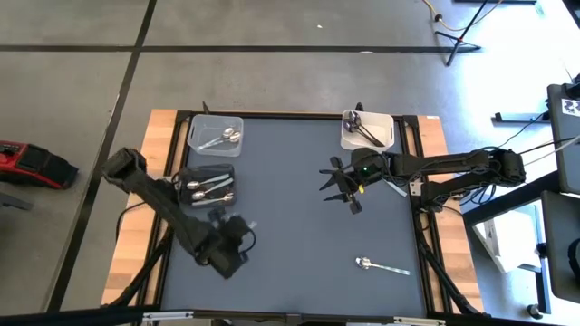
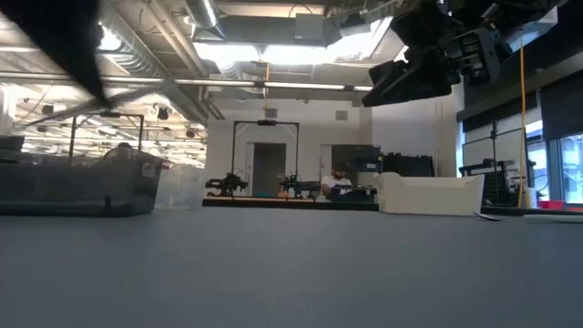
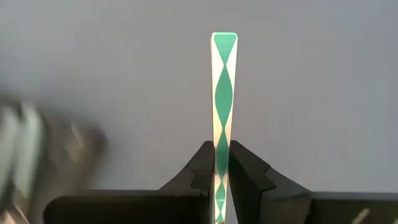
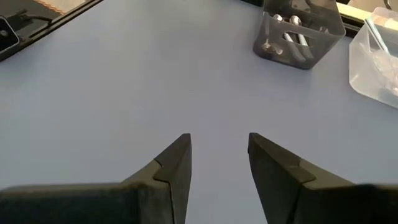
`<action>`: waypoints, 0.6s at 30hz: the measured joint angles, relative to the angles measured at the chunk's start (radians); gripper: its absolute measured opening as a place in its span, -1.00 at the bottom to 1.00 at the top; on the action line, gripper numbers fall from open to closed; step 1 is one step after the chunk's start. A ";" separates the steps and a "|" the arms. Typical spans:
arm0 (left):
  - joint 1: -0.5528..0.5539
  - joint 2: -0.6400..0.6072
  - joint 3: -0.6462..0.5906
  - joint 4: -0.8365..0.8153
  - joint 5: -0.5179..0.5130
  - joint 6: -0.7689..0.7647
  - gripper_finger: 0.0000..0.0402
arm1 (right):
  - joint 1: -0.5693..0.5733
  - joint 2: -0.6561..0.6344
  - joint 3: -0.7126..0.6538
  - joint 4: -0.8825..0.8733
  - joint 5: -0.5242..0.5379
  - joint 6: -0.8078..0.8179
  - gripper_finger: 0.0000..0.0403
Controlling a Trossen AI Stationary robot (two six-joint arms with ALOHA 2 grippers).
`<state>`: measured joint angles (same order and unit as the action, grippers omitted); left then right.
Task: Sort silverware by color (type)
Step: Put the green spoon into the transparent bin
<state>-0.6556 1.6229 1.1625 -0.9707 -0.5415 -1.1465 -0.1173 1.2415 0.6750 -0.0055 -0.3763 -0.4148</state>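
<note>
Gripping green-white utensil handle (image 3: pixel 222 93): left end effector (image 3: pixel 222 177); right end effector (image 4: pixel 219 158) partly open above grey mat (image 1: pixel 290 235).

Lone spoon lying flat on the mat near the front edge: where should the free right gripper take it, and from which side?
Grip the spoon mid-handle, coming straight down with the open right gripper, fingers across the handle. It lies flat with bare mat all round, and the thin straight handle gives more purchase than the rounded bowl.

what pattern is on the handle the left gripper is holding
Green and white diamond pattern on the handle, pinched by the left gripper; clearest in the left wrist view.
</note>
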 joint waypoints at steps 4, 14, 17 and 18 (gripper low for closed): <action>0.110 -0.097 0.002 -0.012 -0.135 0.293 -0.85 | 0.000 0.000 0.000 -0.009 0.008 0.025 -0.27; 0.444 -0.270 0.002 -0.013 -0.381 0.868 -0.84 | -0.001 0.000 0.000 -0.040 0.099 0.078 -0.27; 0.559 -0.297 0.002 -0.013 -0.362 0.976 -0.84 | -0.001 0.000 0.000 -0.057 0.105 0.092 -0.27; 0.599 -0.303 0.002 -0.013 -0.349 1.016 -0.84 | -0.001 0.000 0.000 -0.057 0.105 0.096 -0.27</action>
<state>-0.0562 1.3201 1.1641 -0.9840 -0.8907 -0.1301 -0.1181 1.2415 0.6750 -0.0628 -0.2717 -0.3193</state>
